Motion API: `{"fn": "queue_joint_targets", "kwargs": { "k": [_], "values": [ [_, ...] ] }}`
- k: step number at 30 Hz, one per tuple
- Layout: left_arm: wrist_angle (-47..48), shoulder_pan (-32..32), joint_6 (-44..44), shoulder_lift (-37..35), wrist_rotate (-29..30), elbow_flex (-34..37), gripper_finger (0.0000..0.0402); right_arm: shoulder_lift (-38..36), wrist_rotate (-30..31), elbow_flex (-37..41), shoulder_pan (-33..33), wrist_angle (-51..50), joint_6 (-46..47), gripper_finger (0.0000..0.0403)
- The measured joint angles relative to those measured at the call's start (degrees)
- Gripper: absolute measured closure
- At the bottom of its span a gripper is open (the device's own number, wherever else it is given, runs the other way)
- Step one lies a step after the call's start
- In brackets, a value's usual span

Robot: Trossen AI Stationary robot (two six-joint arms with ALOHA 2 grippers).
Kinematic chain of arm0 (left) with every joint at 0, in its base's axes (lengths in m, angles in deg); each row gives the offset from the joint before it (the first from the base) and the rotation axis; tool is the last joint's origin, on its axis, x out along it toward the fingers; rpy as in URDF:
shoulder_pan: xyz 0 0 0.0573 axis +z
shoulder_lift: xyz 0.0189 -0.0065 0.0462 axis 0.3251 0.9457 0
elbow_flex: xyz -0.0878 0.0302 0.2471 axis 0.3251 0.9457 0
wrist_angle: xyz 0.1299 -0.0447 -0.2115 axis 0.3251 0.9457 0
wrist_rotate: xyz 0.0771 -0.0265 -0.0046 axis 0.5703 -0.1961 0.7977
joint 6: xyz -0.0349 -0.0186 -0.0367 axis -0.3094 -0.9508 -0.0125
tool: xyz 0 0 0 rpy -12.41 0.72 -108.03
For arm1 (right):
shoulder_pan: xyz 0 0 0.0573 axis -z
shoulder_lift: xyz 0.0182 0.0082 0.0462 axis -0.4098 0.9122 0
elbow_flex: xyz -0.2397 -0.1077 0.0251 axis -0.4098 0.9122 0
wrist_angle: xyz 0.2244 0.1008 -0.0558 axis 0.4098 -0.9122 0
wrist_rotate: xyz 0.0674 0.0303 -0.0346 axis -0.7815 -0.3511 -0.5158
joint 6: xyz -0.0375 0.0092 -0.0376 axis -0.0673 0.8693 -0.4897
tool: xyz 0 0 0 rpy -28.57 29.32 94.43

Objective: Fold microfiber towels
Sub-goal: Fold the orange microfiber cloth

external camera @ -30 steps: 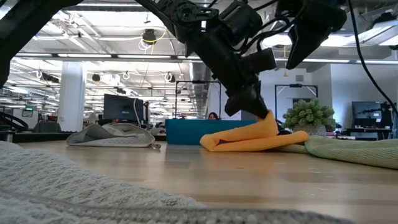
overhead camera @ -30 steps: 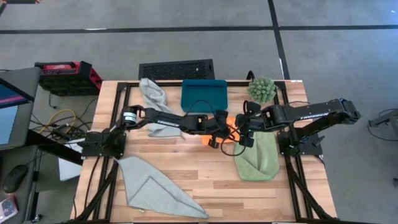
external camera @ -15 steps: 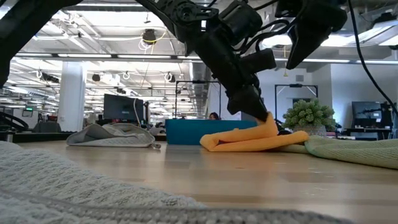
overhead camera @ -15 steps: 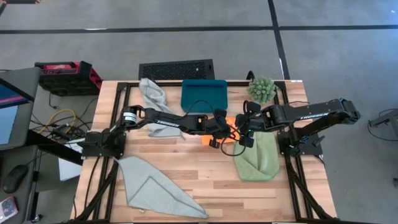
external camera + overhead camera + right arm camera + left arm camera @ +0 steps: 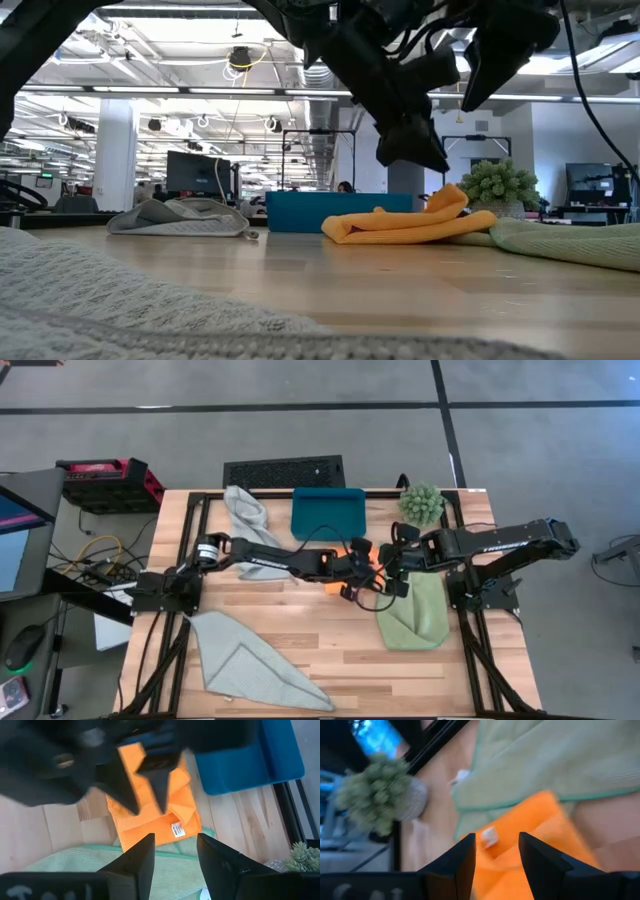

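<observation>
The orange towel lies folded on the table between my two grippers, its white label showing on top. Just above it my left gripper hovers open, the fingers pointing slantwise down at the cloth without touching it. My right gripper hangs open higher up, over the edge of the light green towel, which lies flat at the right. One pale grey-blue towel is spread at the near left, and another sits crumpled at the far left.
A teal tray stands at the far edge behind the orange towel. A spiky green plant sits at the far right corner. Bare wood lies between the near grey-blue towel and the green one.
My left gripper has opened, let go of the orange towel's raised corner and risen clear of it. The corner has sunk onto the folded stack, which stays where it was.
</observation>
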State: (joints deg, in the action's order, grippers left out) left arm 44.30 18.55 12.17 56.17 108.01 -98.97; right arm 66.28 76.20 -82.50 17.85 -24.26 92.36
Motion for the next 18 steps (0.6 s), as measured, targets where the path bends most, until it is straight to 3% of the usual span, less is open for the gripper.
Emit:
{"fn": "queue_joint_targets", "kwargs": {
  "k": [4,8,14,18],
  "values": [
    [7.27,-0.02,-0.93,0.00,3.33,-2.41,0.0258,0.00,0.02,0.00,0.00,-0.63,-0.02,0.0234],
    [19.61,0.05,-6.32,-1.38,3.10,-4.58,0.0258,0.00,-0.11,0.00,-0.01,-1.00,-0.04,0.0235],
    [36.87,0.82,-14.91,-6.89,-5.78,-4.71,0.0258,0.04,-1.45,2.31,-1.82,1.06,-6.18,0.0236],
    [42.76,0.80,-20.00,-9.86,-8.77,-4.57,0.0258,0.13,-2.06,6.10,-3.80,7.38,-10.71,0.0237]
  ]
}}
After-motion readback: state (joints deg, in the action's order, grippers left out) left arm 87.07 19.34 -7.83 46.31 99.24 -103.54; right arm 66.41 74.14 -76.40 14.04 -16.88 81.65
